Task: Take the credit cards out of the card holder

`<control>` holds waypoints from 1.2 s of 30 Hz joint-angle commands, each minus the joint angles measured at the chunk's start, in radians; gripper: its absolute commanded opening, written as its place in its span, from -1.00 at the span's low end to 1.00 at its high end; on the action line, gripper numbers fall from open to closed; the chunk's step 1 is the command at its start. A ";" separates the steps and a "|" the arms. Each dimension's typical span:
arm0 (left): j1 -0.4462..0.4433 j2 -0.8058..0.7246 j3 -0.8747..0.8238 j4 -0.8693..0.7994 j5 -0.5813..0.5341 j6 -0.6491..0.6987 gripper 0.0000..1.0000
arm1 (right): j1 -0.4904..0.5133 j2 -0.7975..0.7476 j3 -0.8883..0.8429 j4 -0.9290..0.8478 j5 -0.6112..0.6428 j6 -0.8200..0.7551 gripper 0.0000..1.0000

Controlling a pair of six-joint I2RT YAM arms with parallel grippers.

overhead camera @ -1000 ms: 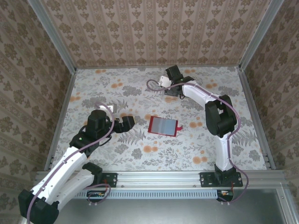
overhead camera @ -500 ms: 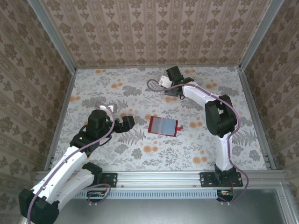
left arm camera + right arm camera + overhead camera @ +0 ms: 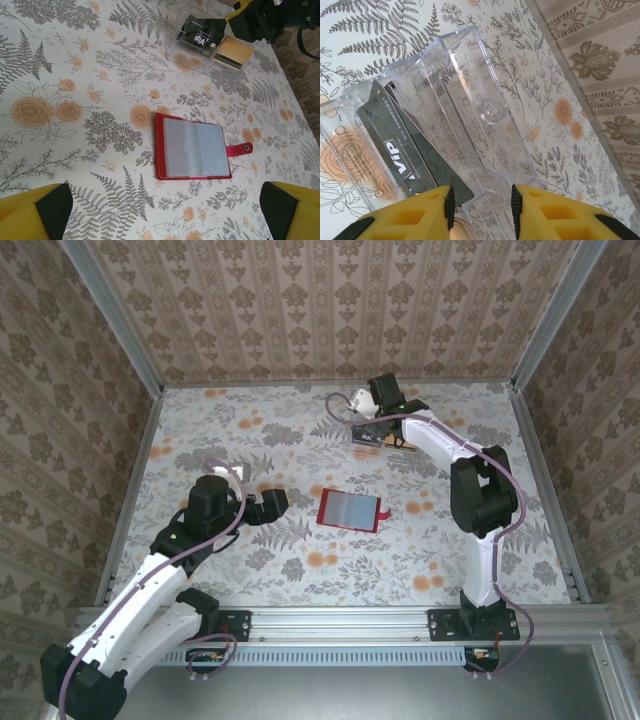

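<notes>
Bright, even light; faint soft shadows; sharp focus; reflections on clear box (image 3: pixel 485 107).

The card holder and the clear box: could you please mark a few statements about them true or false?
1. The card holder lies open on the table. True.
2. The left pincer is shut on the card holder. False: it is open and apart from it.
3. A black card marked VIP sits in the clear box. True.
4. The closing tab is snapped over the holder. False: it sticks out sideways, unfastened.
5. The right pincer is at the card holder. False: it is at the clear box, well away from the holder.
</notes>
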 commanded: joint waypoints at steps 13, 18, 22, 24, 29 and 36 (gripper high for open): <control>0.014 0.003 -0.013 0.026 0.013 0.000 1.00 | -0.006 0.043 0.030 -0.035 0.058 0.047 -0.29; 0.016 0.006 -0.014 0.028 0.019 -0.002 1.00 | -0.007 0.025 -0.033 -0.005 0.074 0.038 -0.29; 0.016 0.007 -0.014 0.031 0.020 -0.004 1.00 | -0.009 0.025 -0.027 -0.007 0.076 0.038 -0.29; 0.016 0.006 -0.014 0.030 0.021 -0.004 1.00 | -0.008 0.030 -0.015 -0.020 0.077 0.039 -0.29; 0.016 0.005 -0.012 0.029 0.022 -0.005 1.00 | -0.008 0.001 -0.001 -0.019 0.045 0.066 -0.29; 0.019 0.006 -0.015 0.034 0.025 -0.009 1.00 | -0.007 -0.017 0.044 -0.049 -0.003 0.146 -0.41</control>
